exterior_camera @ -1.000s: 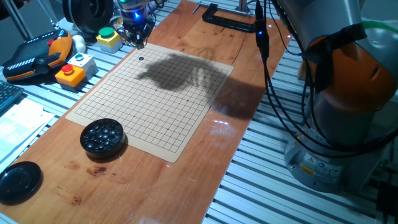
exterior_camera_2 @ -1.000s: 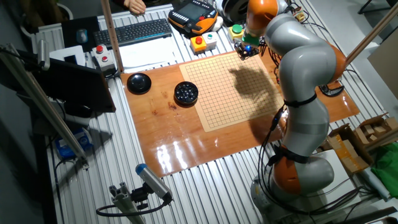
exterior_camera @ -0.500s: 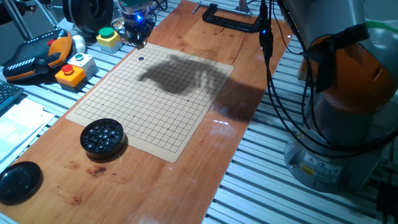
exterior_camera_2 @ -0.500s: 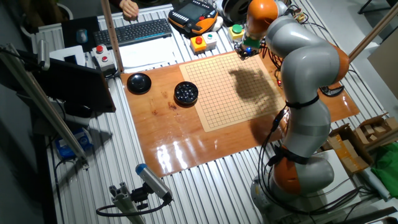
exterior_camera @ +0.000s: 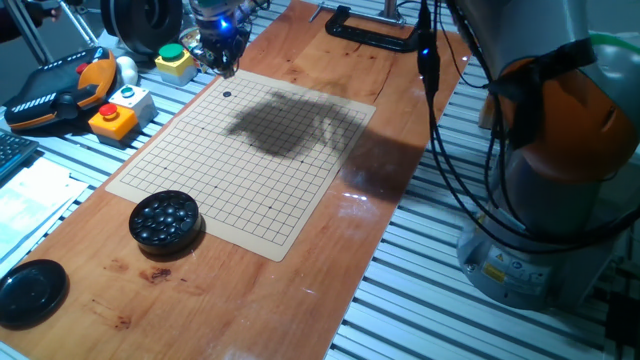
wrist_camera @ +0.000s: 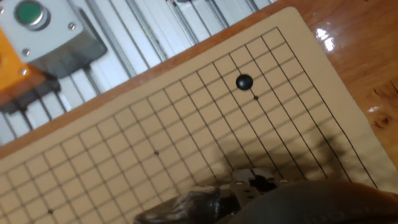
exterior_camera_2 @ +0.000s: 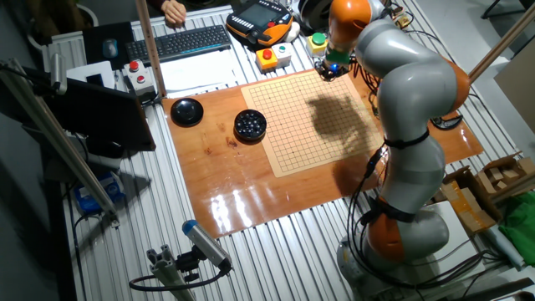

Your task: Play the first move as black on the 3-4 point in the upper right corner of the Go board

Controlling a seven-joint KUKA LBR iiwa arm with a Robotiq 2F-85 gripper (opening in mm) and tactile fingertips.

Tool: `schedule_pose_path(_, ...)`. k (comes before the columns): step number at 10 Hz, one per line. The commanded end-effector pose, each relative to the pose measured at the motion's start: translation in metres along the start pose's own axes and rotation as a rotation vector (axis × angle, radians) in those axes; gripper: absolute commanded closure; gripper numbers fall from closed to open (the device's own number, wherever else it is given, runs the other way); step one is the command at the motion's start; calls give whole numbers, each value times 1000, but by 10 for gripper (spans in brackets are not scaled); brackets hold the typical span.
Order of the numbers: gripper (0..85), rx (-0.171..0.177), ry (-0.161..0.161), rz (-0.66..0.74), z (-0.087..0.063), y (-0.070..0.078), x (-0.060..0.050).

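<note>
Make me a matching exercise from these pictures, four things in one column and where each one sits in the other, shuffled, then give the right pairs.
Things:
1. black stone
2. bowl of stones
3. black lid
4. green button box

Places:
A. on the bare wood, away from the board
B. on the metal slats beyond the board's far corner
C. on a grid crossing near a board corner
D. overlapping the board's near edge

Pairs: 1-C, 2-D, 3-A, 4-B

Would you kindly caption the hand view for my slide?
A single black stone sits near the corner of the Go board.
</note>
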State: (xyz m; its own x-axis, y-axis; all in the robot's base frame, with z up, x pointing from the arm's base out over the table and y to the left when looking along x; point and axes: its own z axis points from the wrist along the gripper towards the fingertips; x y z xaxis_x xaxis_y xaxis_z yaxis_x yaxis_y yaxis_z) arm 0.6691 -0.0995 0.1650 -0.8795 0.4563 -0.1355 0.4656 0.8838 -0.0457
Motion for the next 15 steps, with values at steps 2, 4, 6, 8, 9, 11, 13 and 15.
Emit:
schedule_pose_path(2,843,3,6,-19,-19,-2,17)
schedule_pose_path(4,843,8,3,-37,-36,-3,29)
schedule_pose_path(6,843,-14,12,-65,-46,-6,37)
schedule_pose_path(8,843,-40,33,-87,-49,-7,41)
schedule_pose_path(9,843,-47,44,-95,-50,-7,42)
schedule_pose_path(11,843,-71,80,-121,-50,-8,41)
schedule_pose_path(13,843,-124,129,-93,-50,-8,41)
schedule_pose_path(15,843,-120,142,-98,-50,-8,41)
